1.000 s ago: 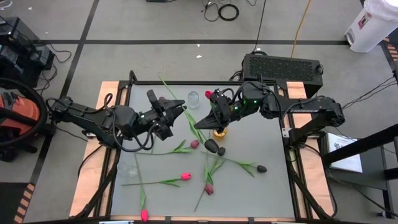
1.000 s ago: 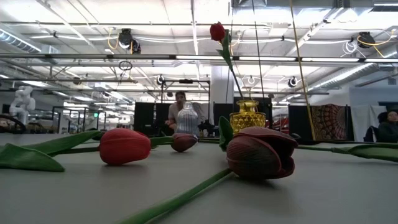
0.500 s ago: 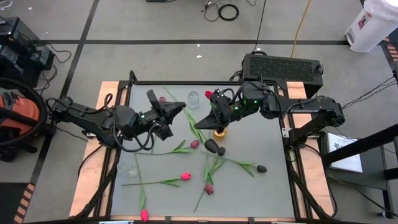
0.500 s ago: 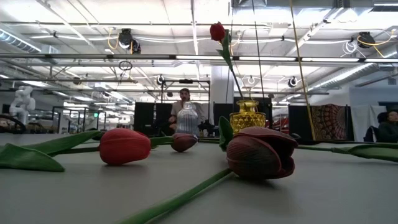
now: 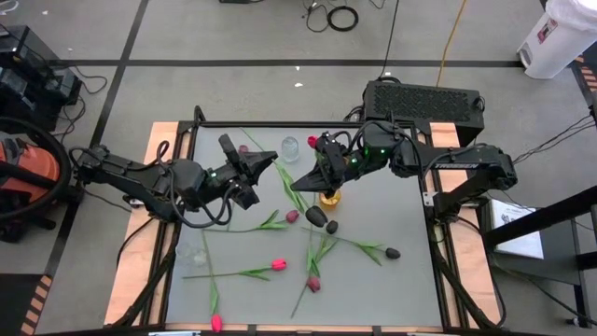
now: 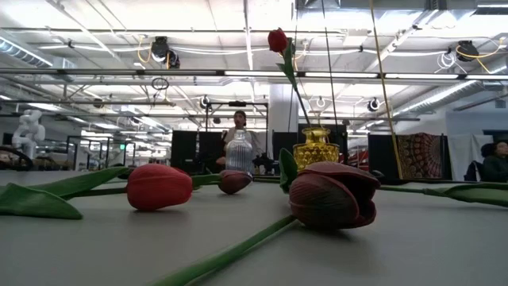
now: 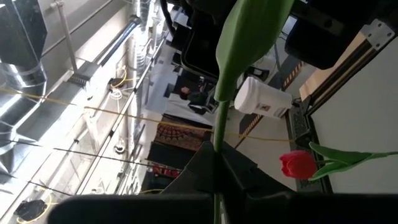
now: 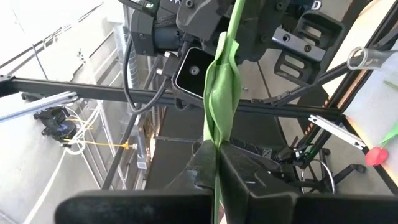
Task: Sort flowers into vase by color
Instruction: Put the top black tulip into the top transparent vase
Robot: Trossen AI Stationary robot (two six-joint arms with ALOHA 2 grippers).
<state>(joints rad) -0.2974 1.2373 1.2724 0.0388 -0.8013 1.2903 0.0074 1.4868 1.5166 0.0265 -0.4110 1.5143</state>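
Both fingers [image 7: 214,171] pinching stems, yellow vase [image 5: 329,197] by right gripper, tulips [image 5: 278,265] scattered

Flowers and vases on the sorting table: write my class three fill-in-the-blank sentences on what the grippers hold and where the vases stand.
1. Left gripper and right gripper are both shut on one green ____.
2. The red tulip stands in the ____ vase.
3. The clear vase holds ____ flowers.

Missing words: stem; yellow; no
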